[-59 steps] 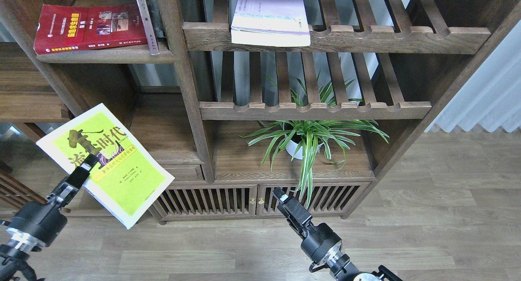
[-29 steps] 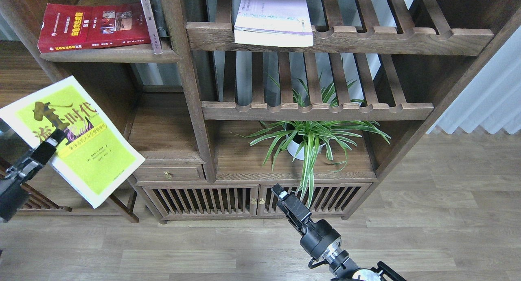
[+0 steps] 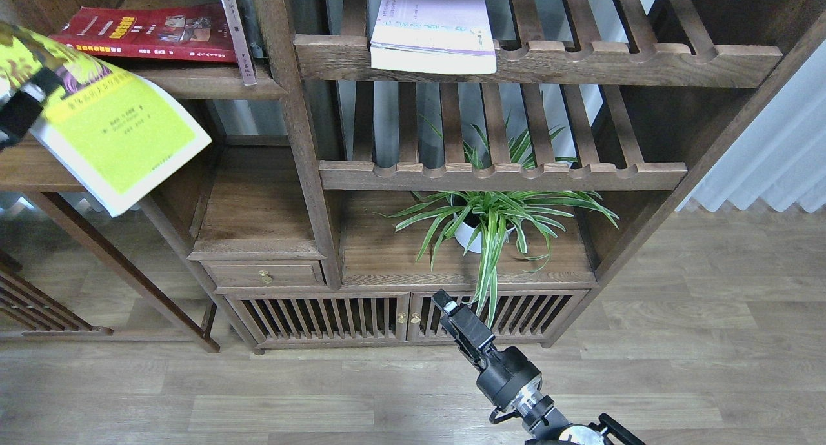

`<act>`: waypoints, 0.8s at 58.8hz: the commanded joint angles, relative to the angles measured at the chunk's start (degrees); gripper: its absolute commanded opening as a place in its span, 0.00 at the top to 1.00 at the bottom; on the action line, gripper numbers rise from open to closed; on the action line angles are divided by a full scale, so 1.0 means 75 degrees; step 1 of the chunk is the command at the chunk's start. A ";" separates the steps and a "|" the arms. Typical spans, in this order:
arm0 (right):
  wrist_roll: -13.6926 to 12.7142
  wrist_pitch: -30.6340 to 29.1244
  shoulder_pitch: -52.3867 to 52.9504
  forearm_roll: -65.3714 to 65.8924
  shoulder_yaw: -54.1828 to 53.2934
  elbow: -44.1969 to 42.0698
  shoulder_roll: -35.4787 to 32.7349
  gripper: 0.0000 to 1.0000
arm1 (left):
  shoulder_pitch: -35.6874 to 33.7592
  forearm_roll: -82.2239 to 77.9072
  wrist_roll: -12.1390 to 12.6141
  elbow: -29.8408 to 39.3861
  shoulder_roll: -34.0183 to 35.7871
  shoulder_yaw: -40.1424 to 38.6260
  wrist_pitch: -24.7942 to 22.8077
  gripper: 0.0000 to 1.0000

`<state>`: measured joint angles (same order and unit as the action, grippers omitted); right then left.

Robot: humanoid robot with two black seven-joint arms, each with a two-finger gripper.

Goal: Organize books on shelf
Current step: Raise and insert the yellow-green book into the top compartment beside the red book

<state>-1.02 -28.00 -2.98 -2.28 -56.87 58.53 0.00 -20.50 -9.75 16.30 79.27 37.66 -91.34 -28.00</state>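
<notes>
A: In the head view, where is the yellow-green book (image 3: pixel 116 126) found?

B: It is held up at the far left, tilted, its lower corner hanging in front of the left end of the shelf (image 3: pixel 213 84). It is pinched near its left edge by the left gripper (image 3: pixel 29 100), which is cut off by the picture's edge, so only one dark finger over the cover can be made out.

A: And the other books?

B: The red book (image 3: pixel 145 32) is lying flat on the shelf, toward its left end, with a thin grey book (image 3: pixel 235 32) leaning just beside it on the right. The white book (image 3: pixel 432 26) is lying on the slatted rack (image 3: pixel 535 61) further right, its near edge overhanging the front rail.

A: What could go wrong from here?

B: The yellow-green book is gripped at one edge only, so it could be swung or slipped out by its own weight. Its low corner could be caught on the shelf's front edge, and the red book could be shoved back if it is struck. The thin grey book might be knocked over.

A: The right gripper (image 3: pixel 448 306)?

B: It is held low in front of the cabinet doors (image 3: pixel 322 316), carrying nothing; whether its fingers are spread cannot be told. The plant (image 3: pixel 490 219) is near it.
</notes>
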 commanded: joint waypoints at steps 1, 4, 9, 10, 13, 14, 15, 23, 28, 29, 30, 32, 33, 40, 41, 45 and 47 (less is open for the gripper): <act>0.0007 0.0000 0.0000 0.0000 0.0001 0.0013 0.0000 0.02 | -0.0559 0.0035 0.0146 0.0000 0.0205 0.0342 0.0001 0.98; 0.0007 0.0000 0.0000 0.0000 0.0001 0.0013 0.0000 0.02 | -0.0735 0.0035 0.0205 0.0000 0.0217 0.0437 0.0001 0.98; 0.0007 0.0000 0.0000 0.0000 0.0001 0.0036 0.0000 0.02 | -0.1098 0.0035 0.0333 0.0000 0.0229 0.0601 0.0001 0.98; -0.0005 0.0000 0.0000 0.0000 0.0001 0.0036 0.0000 0.02 | -0.1133 0.0035 0.0345 0.0000 0.0228 0.0613 0.0001 0.98; -0.0005 0.0000 0.0000 0.0000 0.0000 0.0036 0.0000 0.02 | -0.1648 0.0023 0.0509 0.0000 0.0228 0.0811 0.0001 0.98; -0.0005 0.0000 0.0000 0.0000 0.0001 0.0036 0.0000 0.02 | -0.1731 0.0023 0.0533 0.0000 0.0228 0.0847 0.0001 0.98; 0.0007 0.0000 0.0000 0.0000 -0.0011 0.0048 0.0000 0.02 | -0.1836 0.0023 0.0556 -0.0011 0.0228 0.0882 0.0001 0.98; -0.0005 0.0000 0.0000 0.0000 -0.0011 0.0048 0.0000 0.02 | -0.2493 0.0011 0.0685 -0.0082 0.0228 0.1152 0.0001 0.98; -0.0005 0.0000 0.0000 0.0000 -0.0011 0.0060 0.0000 0.02 | -0.2996 -0.0047 0.0767 -0.0222 0.0228 0.1409 0.0001 0.98; 0.0007 0.0000 0.0000 0.0000 -0.0011 0.0060 0.0000 0.02 | -0.3044 -0.0059 0.0779 -0.0245 0.0228 0.1433 0.0001 0.98; -0.0005 0.0000 0.0000 0.0000 -0.0011 0.0072 0.0000 0.02 | -0.3079 -0.0059 0.0779 -0.0269 0.0228 0.1445 0.0001 0.98; -0.0005 0.0000 0.0000 0.0000 -0.0011 0.0072 0.0000 0.02 | -0.3196 -0.0071 0.0791 -0.0386 0.0228 0.1480 0.0001 0.98; 0.0007 0.0000 0.0000 0.0000 -0.0011 0.0083 0.0000 0.02 | -0.3278 -0.0106 0.0791 -0.0479 0.0217 0.1491 0.0001 0.98; -0.0005 0.0000 0.0000 0.0000 -0.0023 0.0083 0.0000 0.02 | -0.3559 -0.0550 0.0768 -0.0948 0.0111 0.1503 0.0001 0.98; -0.0005 0.0000 0.0000 0.0000 -0.0023 0.0083 0.0000 0.02 | -0.3583 -0.0598 0.0756 -0.0972 0.0100 0.1503 0.0001 0.98; -0.0005 0.0000 0.0000 0.0000 -0.0023 0.0083 0.0000 0.02 | -0.3688 -0.0797 0.0732 -0.1159 -0.0029 0.1503 0.0001 0.98; -0.0005 0.0000 0.0000 0.0000 -0.0011 0.0083 0.0000 0.02 | -0.3747 -0.0902 0.0732 -0.1276 -0.0157 0.1503 0.0001 0.98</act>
<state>-1.02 -28.00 -2.99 -2.28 -57.04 59.15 0.00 -47.05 -13.80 22.14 72.37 38.44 -80.13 -28.00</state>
